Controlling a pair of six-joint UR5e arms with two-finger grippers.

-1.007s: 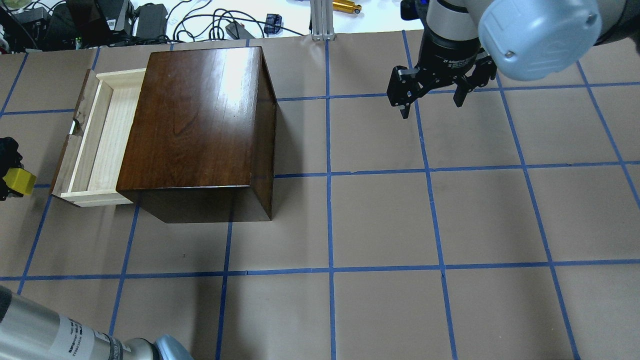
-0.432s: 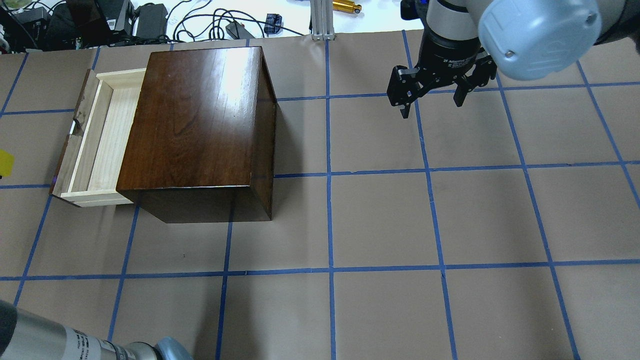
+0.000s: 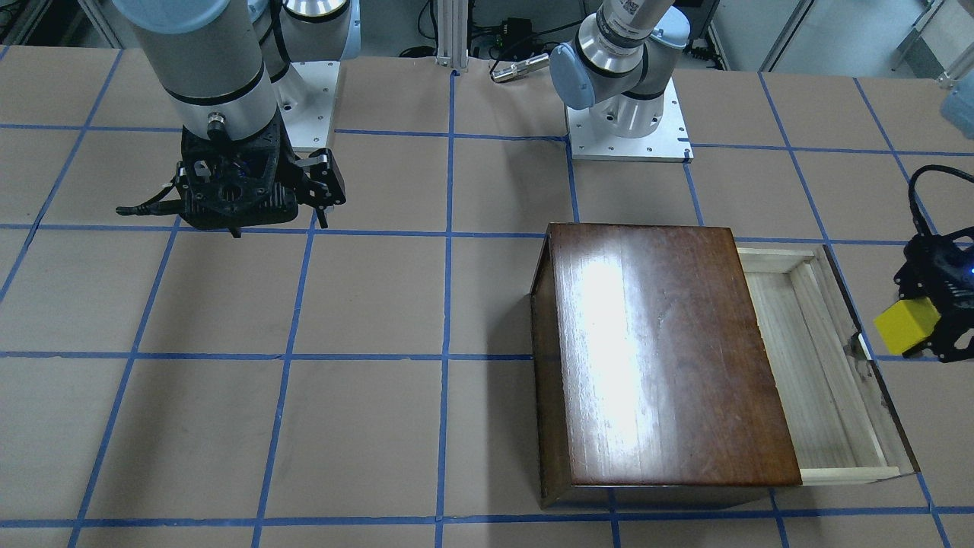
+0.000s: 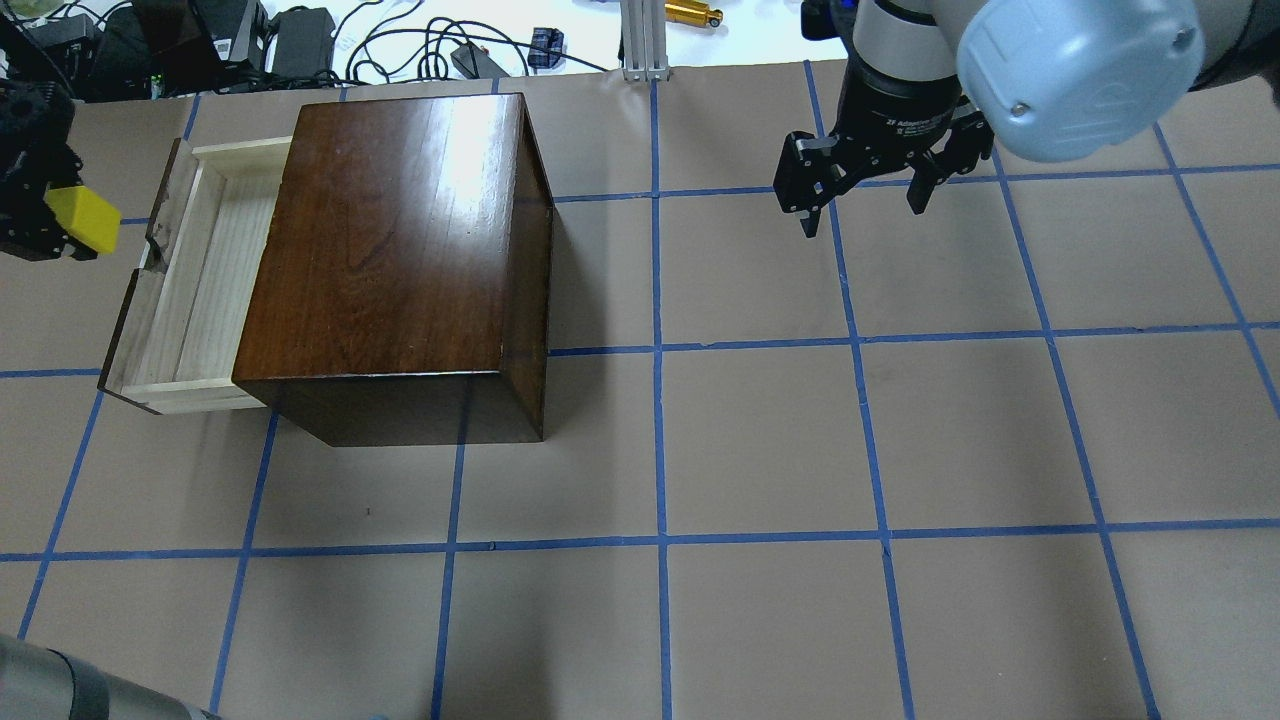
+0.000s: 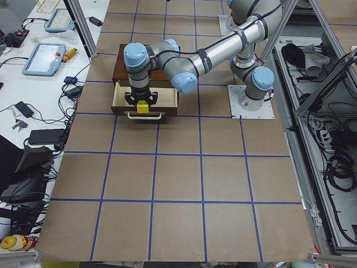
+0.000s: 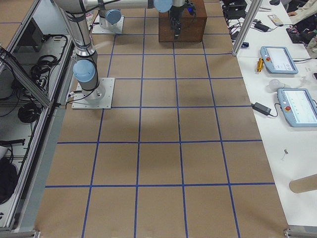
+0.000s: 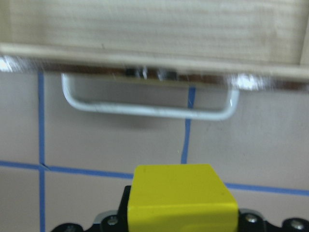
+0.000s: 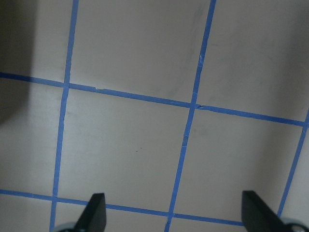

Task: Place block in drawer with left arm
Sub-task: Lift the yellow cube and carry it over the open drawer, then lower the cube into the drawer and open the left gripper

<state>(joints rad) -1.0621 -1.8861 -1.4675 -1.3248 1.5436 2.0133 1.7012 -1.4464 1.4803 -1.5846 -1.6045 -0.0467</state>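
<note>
My left gripper (image 4: 62, 222) is shut on the small yellow block (image 4: 84, 218) and holds it in the air just outside the drawer's dark front panel. The block also shows in the front-facing view (image 3: 905, 325) and the left wrist view (image 7: 182, 198). The pale-wood drawer (image 4: 190, 290) stands pulled out of the dark-brown box (image 4: 400, 240) and is empty. In the left wrist view the drawer floor (image 7: 154, 24) and its metal handle (image 7: 145, 108) lie ahead of the block. My right gripper (image 4: 865, 210) is open and empty, far right of the box.
Cables, power bricks and gear (image 4: 300, 40) lie beyond the table's far edge. An aluminium post (image 4: 645, 40) stands at the back middle. Blue tape lines grid the brown table (image 4: 760, 440). The right gripper's fingers (image 8: 94, 215) hang over bare table.
My left gripper, still holding the block, has moved away from the robot along the drawer's front and a little toward it. The right arm has not moved.
</note>
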